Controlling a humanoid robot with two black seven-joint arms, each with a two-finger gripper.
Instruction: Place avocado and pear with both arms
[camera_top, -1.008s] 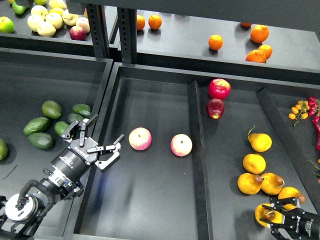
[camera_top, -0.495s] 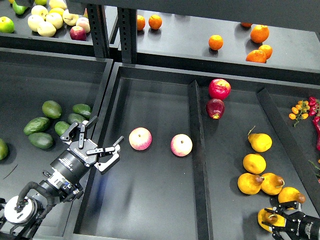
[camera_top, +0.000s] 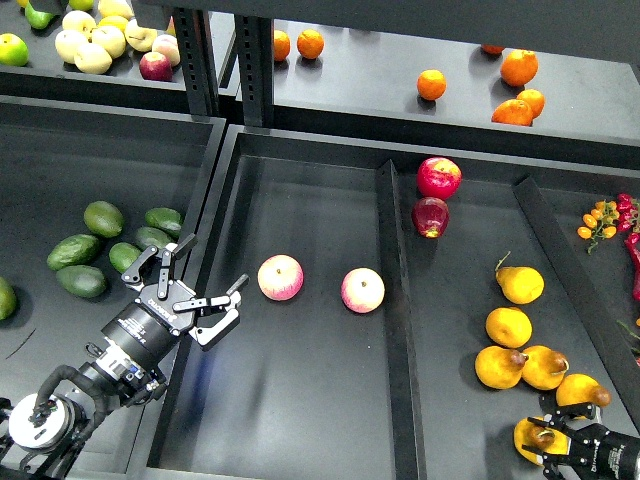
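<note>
My left gripper (camera_top: 208, 272) is open and empty, over the wall between the left bin and the middle tray. Just left of it lies a small brighter-green avocado (camera_top: 124, 256) among several duller, darker avocados (camera_top: 74, 250). My right gripper (camera_top: 556, 443) is at the bottom right edge. It is letting go of a golden pear (camera_top: 530, 438) with a dark brown patch at its stem end, low over the right tray. Much of the right gripper is cut off by the frame edge.
Two pink-yellow apples (camera_top: 280, 277) (camera_top: 362, 290) lie in the middle tray (camera_top: 300, 400). Two red apples (camera_top: 438, 177) and several yellow pears (camera_top: 508, 327) lie in the right tray. A raised divider (camera_top: 392, 300) separates the trays. The upper shelf holds oranges (camera_top: 518, 67) and pale fruit.
My right gripper has begun to let go of the pear. My left arm has barely moved, still open.
</note>
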